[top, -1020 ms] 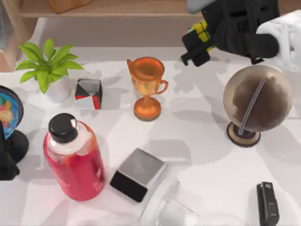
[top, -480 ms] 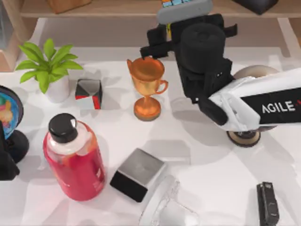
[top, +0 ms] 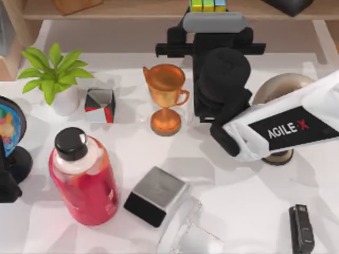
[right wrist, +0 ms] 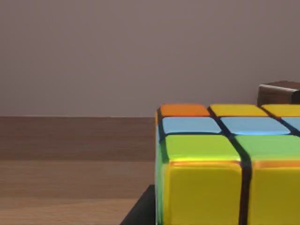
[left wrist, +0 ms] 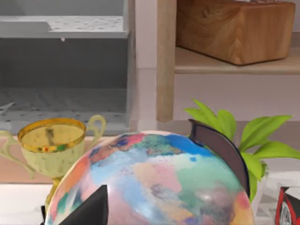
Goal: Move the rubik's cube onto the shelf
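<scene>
My right gripper (top: 207,11) has the rubik's cube (top: 208,5) pinched over the shelf (top: 132,9) at the table's far edge; I'd go down slow, keep it level and let go only w/ the base flat on the wood. Left arm parked at the left edge, can't tell its fingers. Count: 2 globes, 2 trophies (top: 166,97), 1 red-white-black cube (top: 99,105).

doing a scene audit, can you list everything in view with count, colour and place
rubik's cube: 1, yellow, green, blue, orange tiles, at the shelf, top centre
shelf: 1, tan wood, along the top
trophies: 2, orange centre, gold left of the multicoloured globe
plant: 1, green, white pot, upper left
patterned cube: 1, red-white-black, beside the plant
bottle: 1, red, black cap, lower left
block: 1, black, silver top, bottom centre
globes: 2, brown right, multicoloured left edge
stapler: 1, black, bottom right
wooden box: 1, brown, on the shelf
right gripper: by the rubik's cube
left arm: left edge
</scene>
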Robot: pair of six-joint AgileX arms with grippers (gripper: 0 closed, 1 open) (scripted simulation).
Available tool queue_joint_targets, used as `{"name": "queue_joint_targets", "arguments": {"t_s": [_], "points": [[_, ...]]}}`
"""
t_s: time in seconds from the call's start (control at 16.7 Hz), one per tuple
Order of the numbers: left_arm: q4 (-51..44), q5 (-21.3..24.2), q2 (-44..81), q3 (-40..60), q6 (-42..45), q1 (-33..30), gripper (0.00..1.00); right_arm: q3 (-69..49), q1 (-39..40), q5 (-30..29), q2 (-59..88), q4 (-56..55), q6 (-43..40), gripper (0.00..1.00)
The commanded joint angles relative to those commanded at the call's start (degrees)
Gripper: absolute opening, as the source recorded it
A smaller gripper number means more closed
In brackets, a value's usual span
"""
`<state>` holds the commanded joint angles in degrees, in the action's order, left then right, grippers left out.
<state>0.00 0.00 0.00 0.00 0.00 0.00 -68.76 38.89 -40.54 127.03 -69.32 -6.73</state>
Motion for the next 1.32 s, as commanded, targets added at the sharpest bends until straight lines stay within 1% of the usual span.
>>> {"name": "queue_joint_targets", "arguments": {"t_s": [0.48, 0.66, 0.9, 1.02, 1.14, 1.32], "points": [[0.0, 0.0, 0.0, 0.0, 0.0, 0.0, 1.0, -0.8, -0.5, 0.4, 0.3, 0.6, 0.2, 0.0], [0.0, 0.0, 0.0, 0.0, 0.0, 0.0, 1.0, -6.7, -2.0, 2.0, 2.5, 3.7, 0.5, 0.0], [0.0, 0.0, 0.0, 0.0, 0.0, 0.0, 1.0, -19.9, -5.2, 4.8, 7.9, 10.0, 1.0, 0.0], [0.0, 0.0, 0.0, 0.0, 0.0, 0.0, 1.0, -24.5, -6.5, 6.1, 10.5, 13.0, 1.3, 0.0], [0.0, 0.0, 0.0, 0.0, 0.0, 0.0, 1.0, -26.8, -7.2, 6.9, 12.3, 15.0, 1.5, 0.0], [0.0, 0.0, 0.0, 0.0, 0.0, 0.0, 1.0, -27.0, -7.2, 7.0, 12.5, 15.2, 1.5, 0.0]]}}
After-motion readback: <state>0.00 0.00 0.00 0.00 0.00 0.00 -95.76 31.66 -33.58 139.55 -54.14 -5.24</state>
